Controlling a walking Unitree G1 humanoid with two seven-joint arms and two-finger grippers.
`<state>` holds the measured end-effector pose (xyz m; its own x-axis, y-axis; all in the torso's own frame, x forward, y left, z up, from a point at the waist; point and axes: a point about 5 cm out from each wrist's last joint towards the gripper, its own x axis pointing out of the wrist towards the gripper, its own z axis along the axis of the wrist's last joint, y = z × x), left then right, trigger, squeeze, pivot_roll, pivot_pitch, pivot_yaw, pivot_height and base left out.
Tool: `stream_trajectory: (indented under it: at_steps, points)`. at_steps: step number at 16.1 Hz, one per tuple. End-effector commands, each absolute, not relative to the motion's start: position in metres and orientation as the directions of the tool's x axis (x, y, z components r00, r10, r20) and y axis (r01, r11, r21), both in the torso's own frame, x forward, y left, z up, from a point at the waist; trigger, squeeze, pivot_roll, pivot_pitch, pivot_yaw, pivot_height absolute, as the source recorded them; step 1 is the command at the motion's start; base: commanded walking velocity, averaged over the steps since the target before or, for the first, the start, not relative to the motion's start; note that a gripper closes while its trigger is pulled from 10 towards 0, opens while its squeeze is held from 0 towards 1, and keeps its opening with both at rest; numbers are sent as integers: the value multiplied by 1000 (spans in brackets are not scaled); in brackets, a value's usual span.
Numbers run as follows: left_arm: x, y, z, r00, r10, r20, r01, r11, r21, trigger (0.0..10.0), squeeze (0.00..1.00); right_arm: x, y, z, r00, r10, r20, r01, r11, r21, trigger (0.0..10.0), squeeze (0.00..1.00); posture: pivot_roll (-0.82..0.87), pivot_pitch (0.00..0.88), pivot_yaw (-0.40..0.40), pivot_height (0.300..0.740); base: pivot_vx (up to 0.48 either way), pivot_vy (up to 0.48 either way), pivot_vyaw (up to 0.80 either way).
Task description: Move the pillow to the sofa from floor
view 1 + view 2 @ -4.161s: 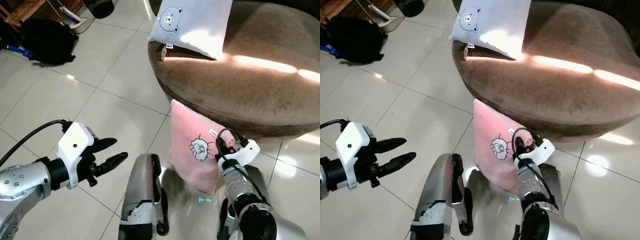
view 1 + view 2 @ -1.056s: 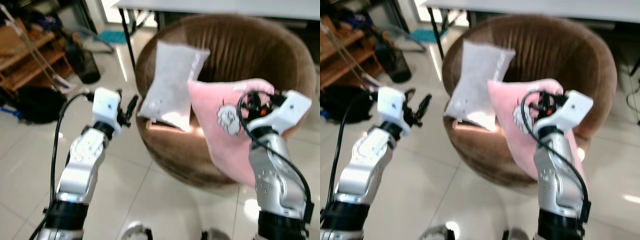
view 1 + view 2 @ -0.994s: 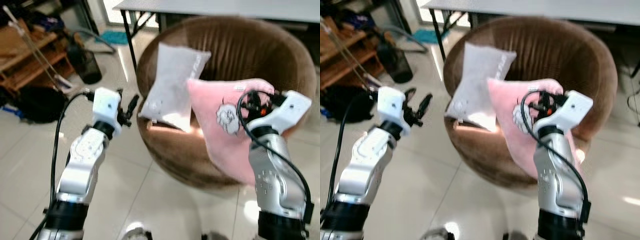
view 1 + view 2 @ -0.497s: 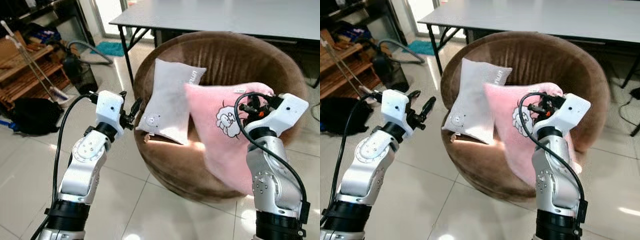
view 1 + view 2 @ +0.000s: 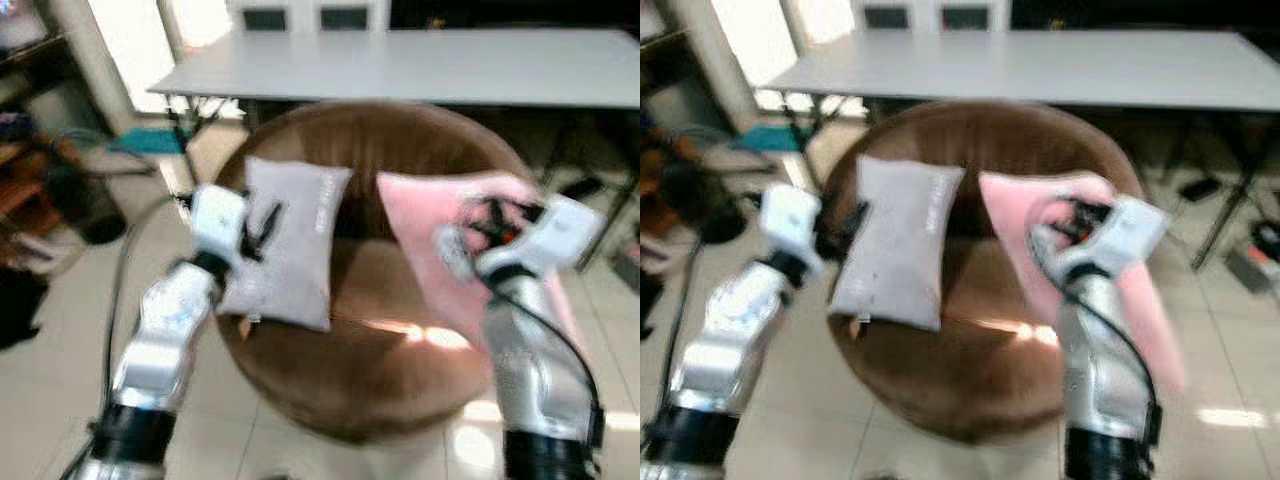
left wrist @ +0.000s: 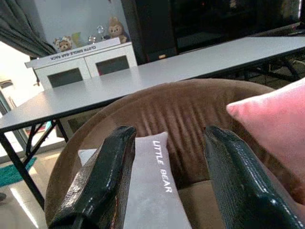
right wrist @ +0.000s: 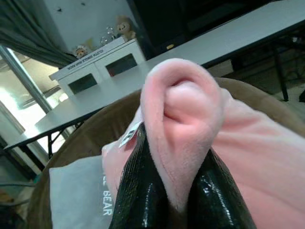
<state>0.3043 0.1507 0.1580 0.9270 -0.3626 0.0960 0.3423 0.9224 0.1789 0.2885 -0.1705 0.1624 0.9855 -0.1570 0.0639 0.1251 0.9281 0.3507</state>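
Carrying: the pink pillow (image 5: 470,255) hangs at centre right of the left eye view, off the floor, its lower part dangling in front of the brown sofa (image 5: 370,370).
Right gripper: the right gripper (image 7: 178,191) is clamped on a bunched fold of the pink pillow; in the right wrist view both black fingers (image 7: 138,191) pinch the plush tight.
Left gripper: the left gripper (image 6: 167,186) is spread wide with nothing between its fingers, raised at centre left in front of the grey pillow (image 5: 285,240).
Grey pillow: leaning upright against the sofa's back, printed "LITTLE BEAR", just beside the pink one.
Just changed: half a second ago the sofa sat higher and further right in the frame; now it sits lower and more to the left, and the whole picture has shifted and blurred, so the camera is turning. The pink pillow rides a little higher against the sofa back than it did.
What it means: pickup looks done, and the carry nearly so; the pillow seems to be over or just short of the seat, though blur hides whether it touches the cushion.
Next: likely lower it onto the free right half of the seat, then release.
Behind: a grey table (image 5: 420,65) spans the upper frame.
Risk: letting go too early could drop it over the sofa's front edge.
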Motion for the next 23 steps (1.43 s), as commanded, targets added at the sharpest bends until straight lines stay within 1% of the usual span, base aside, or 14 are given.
stream_trajectory:
  at_steps: [1,17,23]
  points:
    - [306,147,160,920,-378,103,356,916,186,10000,0,288,-174,173,979,-168,117,118,930,348,10000,0,-92,0,79,740,341,0,0]
    - [304,147,157,915,-394,91,372,908,196,10000,0,288,-168,168,986,-133,105,88,933,349,10000,0,-85,0,81,740,326,0,0]
    - [298,148,151,895,-443,51,422,879,224,10000,0,290,-173,165,993,-86,80,58,952,301,10000,0,-81,0,82,740,0,0,0]
